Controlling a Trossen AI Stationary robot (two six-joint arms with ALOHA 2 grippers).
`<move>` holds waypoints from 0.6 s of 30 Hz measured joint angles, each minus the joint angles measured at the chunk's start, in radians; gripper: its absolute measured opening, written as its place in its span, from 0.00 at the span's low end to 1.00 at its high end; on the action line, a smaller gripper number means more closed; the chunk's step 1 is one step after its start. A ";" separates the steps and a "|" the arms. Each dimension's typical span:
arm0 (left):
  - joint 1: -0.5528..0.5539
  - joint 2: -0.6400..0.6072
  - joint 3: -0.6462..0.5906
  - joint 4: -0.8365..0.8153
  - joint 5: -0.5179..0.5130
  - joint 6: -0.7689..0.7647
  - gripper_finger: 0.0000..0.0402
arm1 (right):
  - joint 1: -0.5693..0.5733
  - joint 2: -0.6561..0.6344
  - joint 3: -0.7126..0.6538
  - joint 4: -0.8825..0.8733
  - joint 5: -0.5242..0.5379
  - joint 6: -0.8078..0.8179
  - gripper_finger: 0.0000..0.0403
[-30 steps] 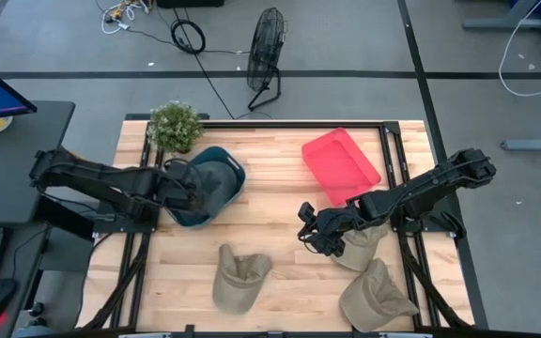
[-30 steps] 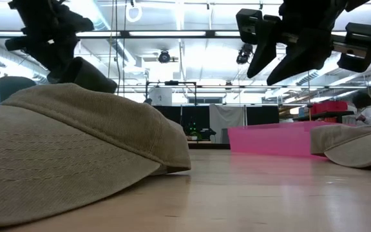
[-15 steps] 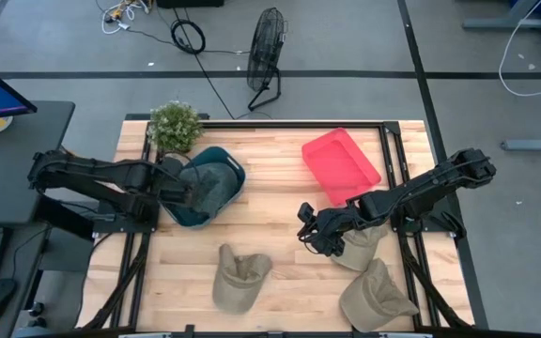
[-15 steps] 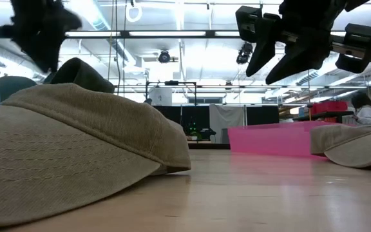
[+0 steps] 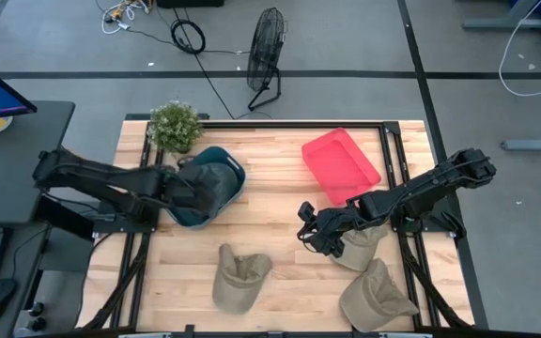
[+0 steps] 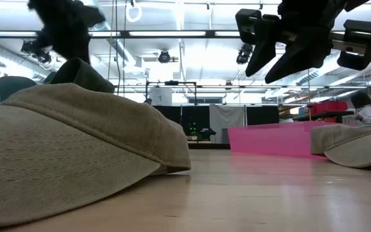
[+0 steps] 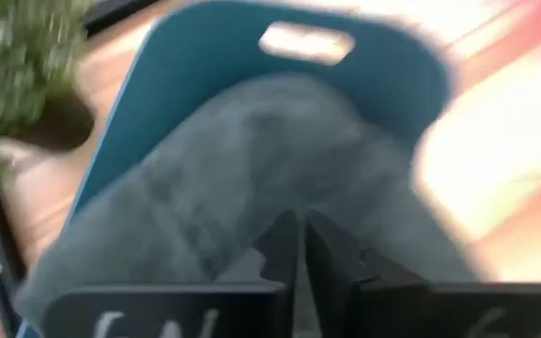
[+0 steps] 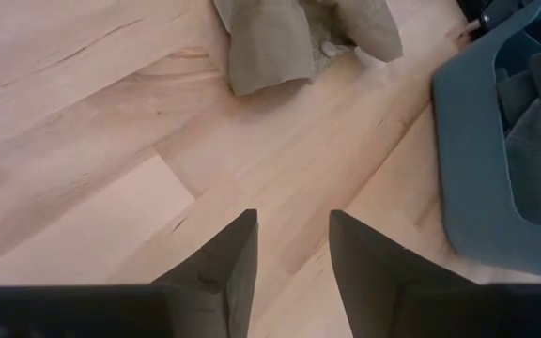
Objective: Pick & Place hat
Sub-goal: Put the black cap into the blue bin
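While the right claw [image 5: 310,237] hovers parted and empty, the left claw [image 5: 184,185] sits closed over the binned hat [image 5: 212,182].

A dark grey hat [image 5: 212,184] lies in a teal bin [image 5: 230,165]; three khaki hats [image 5: 239,276] sit on the pale wooden table [image 5: 270,202], with a bright pink tray [image 5: 340,165], a green plant [image 5: 174,125] and black arms [image 5: 111,183]
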 joint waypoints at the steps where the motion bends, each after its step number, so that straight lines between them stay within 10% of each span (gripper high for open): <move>1: 0.000 0.013 -0.024 -0.002 0.001 -0.023 0.04 | 0.000 0.000 0.000 0.000 0.000 0.014 0.34; 18: 0.000 0.095 -0.262 0.078 0.161 -0.284 0.01 | 0.000 0.000 0.000 -0.016 -0.009 0.266 0.34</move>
